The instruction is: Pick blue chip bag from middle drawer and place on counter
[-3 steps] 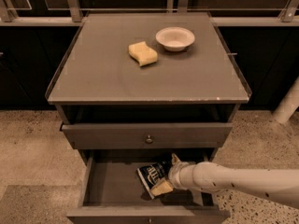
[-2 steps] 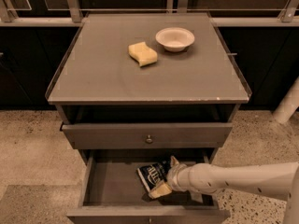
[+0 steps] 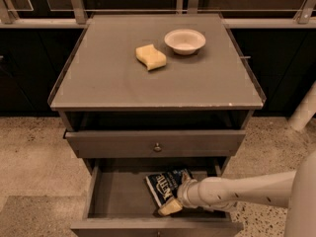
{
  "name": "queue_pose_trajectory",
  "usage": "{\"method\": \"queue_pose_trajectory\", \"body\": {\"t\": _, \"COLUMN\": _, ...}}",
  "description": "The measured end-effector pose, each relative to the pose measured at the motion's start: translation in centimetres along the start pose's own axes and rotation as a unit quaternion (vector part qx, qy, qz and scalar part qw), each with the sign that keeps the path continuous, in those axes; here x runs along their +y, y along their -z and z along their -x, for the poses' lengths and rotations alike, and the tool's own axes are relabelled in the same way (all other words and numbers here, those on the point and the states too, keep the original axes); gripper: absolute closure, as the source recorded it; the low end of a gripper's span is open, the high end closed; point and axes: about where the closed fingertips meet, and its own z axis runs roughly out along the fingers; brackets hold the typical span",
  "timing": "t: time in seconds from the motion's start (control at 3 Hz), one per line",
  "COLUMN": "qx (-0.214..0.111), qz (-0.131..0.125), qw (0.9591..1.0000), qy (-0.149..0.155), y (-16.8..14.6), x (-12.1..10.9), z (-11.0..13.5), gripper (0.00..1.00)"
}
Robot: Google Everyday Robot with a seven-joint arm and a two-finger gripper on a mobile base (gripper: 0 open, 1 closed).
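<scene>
Jaws apart, the robot's gripper [image 3: 177, 194] sits low inside the open middle drawer [image 3: 118, 196], one tan tip at the near left corner of the blue chip bag [image 3: 163, 185] and the other by its far right edge. Whether either tip touches the foil cannot be told. The bag lies flat on the drawer floor, right of centre, with its white lettering facing up. It looks light, crinkly and slick, likely to buckle or slide rather than resist, so a firm pinch across a sealed edge or a gathered fold would probably hold better than a squeeze on the puffed middle. The white arm [image 3: 247, 189] reaches in from the right. Above, a closed drawer front [image 3: 155, 143] with a knob sits under the grey worktop [image 3: 113, 78]. A yellow sponge [image 3: 150, 57] and a white bowl [image 3: 185, 41] rest towards the worktop's far side, and the near part is bare.
</scene>
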Motion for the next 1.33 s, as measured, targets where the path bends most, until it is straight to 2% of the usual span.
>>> {"method": "queue_pose_trajectory", "body": {"t": 0.33, "qx": 0.001, "qz": 0.000, "qw": 1.0000, "qy": -0.001, "y": -0.02, "x": 0.01, "z": -0.07, "gripper": 0.18}}
{"method": "queue_pose_trajectory", "body": {"t": 1.33, "qx": 0.001, "qz": 0.000, "qw": 1.0000, "qy": -0.001, "y": -0.03, "x": 0.02, "z": -0.06, "gripper": 0.87}}
